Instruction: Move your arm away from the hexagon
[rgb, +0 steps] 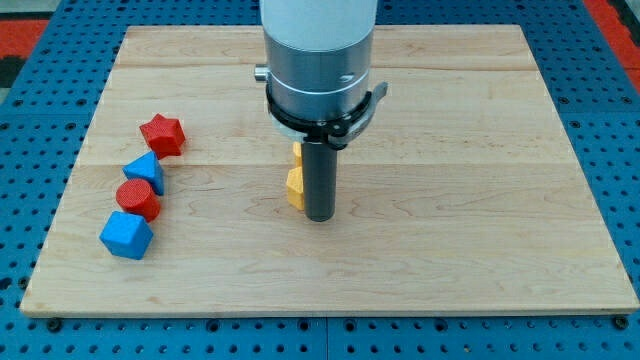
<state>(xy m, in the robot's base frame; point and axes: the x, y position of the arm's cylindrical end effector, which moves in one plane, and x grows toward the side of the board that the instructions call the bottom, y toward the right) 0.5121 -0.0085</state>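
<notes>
From the one camera view, the arm comes down from the view's top over a pale wooden board (480, 90), a grey cylinder ending in a straight dark rod, and there is no gripper on it to stand open or shut. The rod's lower end, my tip (319, 217), sits on the board a little below the centre. Pressed against the rod's left side is a yellow block (295, 187), partly hidden behind the rod, so its shape is hard to make out; it could be the hexagon, but I cannot tell. A second scrap of yellow (297, 152) shows just above it, mostly covered by the rod. Well apart, near the view's left edge, four blocks run in a slanting line: a red star (162, 134) at the top, a blue triangle-like block (145, 171) just below it, a red rounded block (138, 198) touching that, and a blue cube-like block (126, 235) lowest. Around the board lies a blue perforated surface (600, 150).
</notes>
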